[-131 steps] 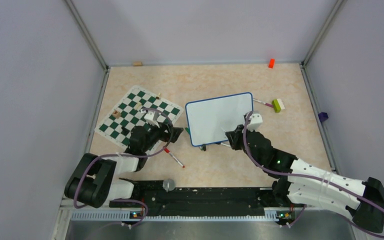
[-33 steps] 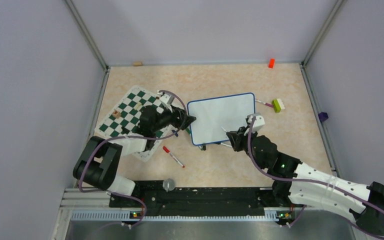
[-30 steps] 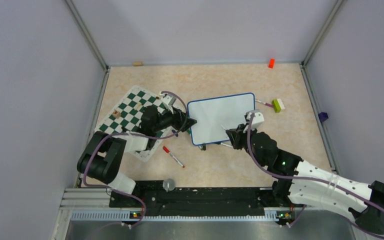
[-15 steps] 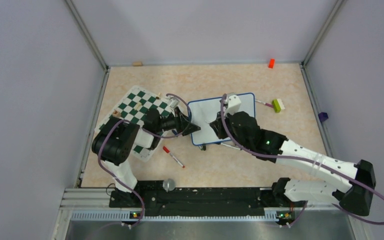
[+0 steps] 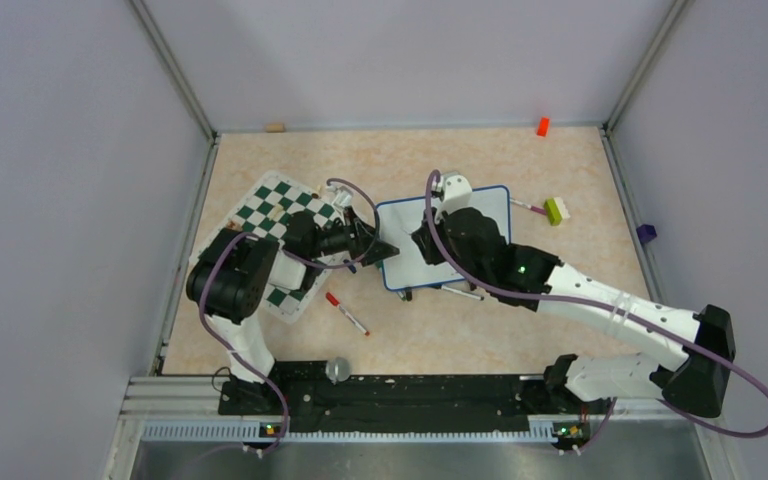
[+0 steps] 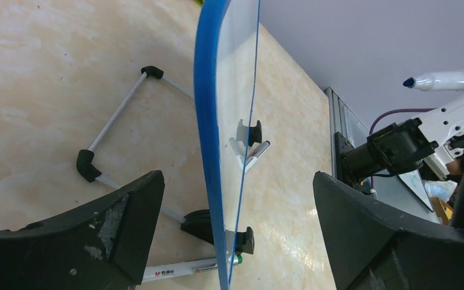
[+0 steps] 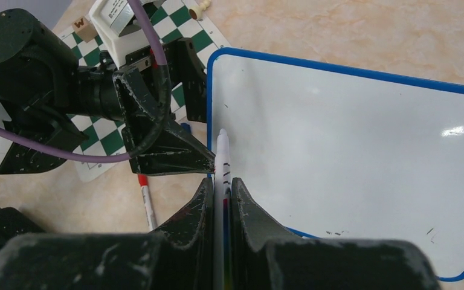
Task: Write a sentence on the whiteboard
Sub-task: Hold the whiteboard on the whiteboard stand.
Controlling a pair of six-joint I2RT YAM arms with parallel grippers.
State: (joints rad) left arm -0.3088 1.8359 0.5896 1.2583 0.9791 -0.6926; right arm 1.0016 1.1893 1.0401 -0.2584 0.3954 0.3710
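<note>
The whiteboard (image 5: 485, 205) stands tilted on its wire stand at mid-table, and its face (image 7: 350, 139) is blank apart from a few tiny specks. No sentence shows on it. My left gripper (image 5: 380, 248) is open, with one jaw on each side of the board's left blue edge (image 6: 208, 121) and neither touching it. My right gripper (image 5: 422, 243) is shut on a white marker (image 7: 222, 160) with a dark blue tip (image 6: 408, 82). It holds the marker just off the left part of the board's face, close to the left gripper (image 7: 169, 148).
The green-and-white chess mat (image 5: 265, 215) lies left of the board, under my left arm. A red-capped marker (image 5: 346, 313) lies in front. A green-tipped marker (image 6: 181, 270) lies under the board. A green-white block (image 5: 556, 209) and an orange block (image 5: 542, 126) are far right.
My right arm has swung from the board's lower right corner up and left over the board with the marker. My left gripper has moved right so that it straddles the board's left edge.
</note>
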